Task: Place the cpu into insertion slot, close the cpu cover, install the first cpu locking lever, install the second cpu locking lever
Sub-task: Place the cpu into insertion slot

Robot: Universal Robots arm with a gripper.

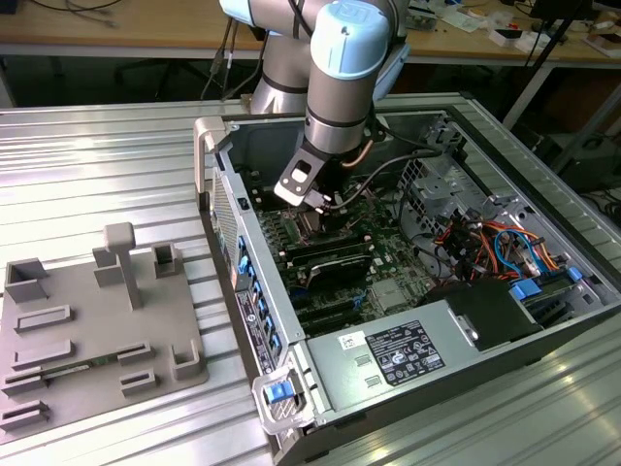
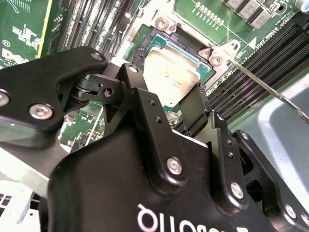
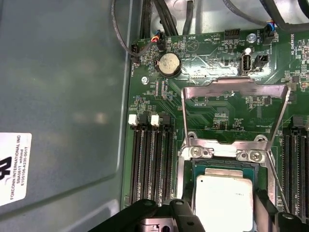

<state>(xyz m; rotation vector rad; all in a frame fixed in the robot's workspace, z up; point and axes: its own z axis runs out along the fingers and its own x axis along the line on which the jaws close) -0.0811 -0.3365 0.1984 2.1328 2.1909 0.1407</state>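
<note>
The fingers (image 2: pixel 131 79) pinch the cpu (image 2: pixel 171 72) by opposite edges, down in the slot (image 3: pixel 222 163), the cover (image 3: pixel 231 89) standing open. In the exterior view the arm (image 1: pixel 340 87) reaches into the case (image 1: pixel 243 254) just above centre frame.

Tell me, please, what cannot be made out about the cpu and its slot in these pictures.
- Second wrist view: the gripper covers the near edge of the cpu, so whether it sits fully in the slot is unclear.
- Exterior view: the arm hides the cpu and slot.
- First wrist view: the picture's edge cuts off part of the cpu, beneath the open cover.
</note>
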